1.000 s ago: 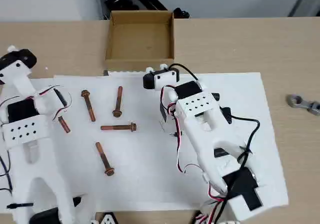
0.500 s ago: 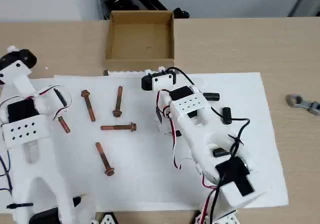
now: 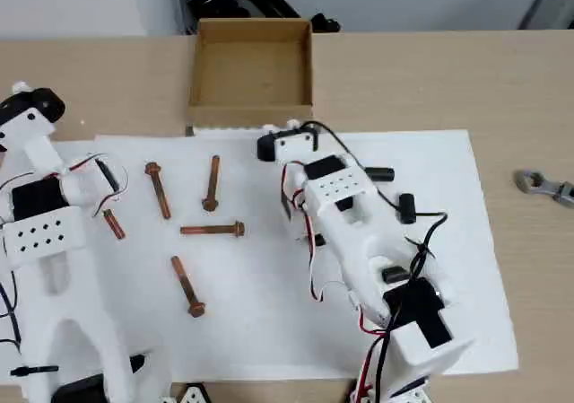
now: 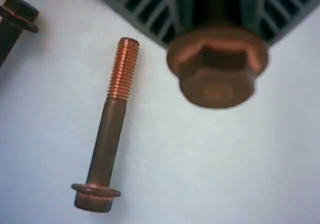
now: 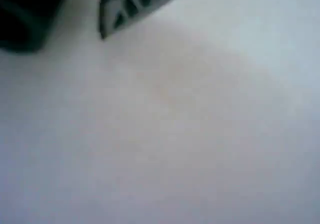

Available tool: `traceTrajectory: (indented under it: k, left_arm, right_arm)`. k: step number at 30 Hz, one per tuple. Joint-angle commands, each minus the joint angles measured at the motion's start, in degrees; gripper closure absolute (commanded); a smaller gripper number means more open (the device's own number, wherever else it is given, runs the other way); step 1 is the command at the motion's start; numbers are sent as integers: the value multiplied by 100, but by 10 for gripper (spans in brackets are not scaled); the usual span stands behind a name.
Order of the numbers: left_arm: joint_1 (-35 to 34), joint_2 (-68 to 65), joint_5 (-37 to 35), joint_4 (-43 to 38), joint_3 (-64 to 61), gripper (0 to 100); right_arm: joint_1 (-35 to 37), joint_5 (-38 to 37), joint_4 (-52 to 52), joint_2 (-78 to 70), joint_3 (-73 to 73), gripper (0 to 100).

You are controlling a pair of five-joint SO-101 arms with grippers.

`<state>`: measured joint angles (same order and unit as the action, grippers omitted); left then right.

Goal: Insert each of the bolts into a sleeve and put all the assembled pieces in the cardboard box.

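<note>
Five copper-coloured bolts are out on the white sheet point(image 3: 269, 322). The gripped bolt point(image 4: 216, 69) sits in the left tool point(image 4: 216, 4), which is closed on its shank so that the hexagonal head pokes out, over the left part of the sheet.

Just right of it the other four lie loose and apart from one another:
- The leftmost loose bolt point(image 3: 159, 189) has its head at the far end.
- The far bolt point(image 3: 213, 183) has its head at the near end.
- The middle bolt point(image 3: 213, 229) lies crosswise with its head to the right.
- The near bolt point(image 3: 187, 286) is slanted, with its head nearest me.

On the right half of the sheet are four black sleeves, one of them by the right tool. The far sleeve point(image 3: 378, 174) and the middle sleeve point(image 3: 406, 208) lie just beside the right arm. The near sleeve point(image 3: 395, 275) is partly under it.

That arm stretches diagonally from the near right toward the middle of the sheet. The right tool point(image 3: 303, 216) is down close to the surface, and I cannot tell whether it is open or closed.

The cardboard box point(image 3: 251, 71) stands open on the tabletop point(image 3: 502, 80), just beyond the far edge of the sheet and well apart from the bolts. A small metal piece point(image 3: 543, 186) lies off to the right.
</note>
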<state>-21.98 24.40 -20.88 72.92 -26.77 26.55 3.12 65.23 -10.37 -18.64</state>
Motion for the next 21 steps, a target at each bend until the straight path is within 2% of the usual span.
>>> traceTrajectory:
  k: [1, 10, 14, 21]
  left_arm:
    - [0, 237, 62, -141, 31, 993]
    - [18, 246, 62, -149, 40, 993]
    - [44, 281, 70, -149, 75, 993]
    - [422, 290, 273, -149, 127, 993]
  right_arm:
    - [40, 35, -145, -154, -53, 969]
    - [13, 18, 312, -154, -35, 995]
    - [4, -281, 321, 13, 105, 995]
    - [-180, -615, 462, 1956, 237, 995]
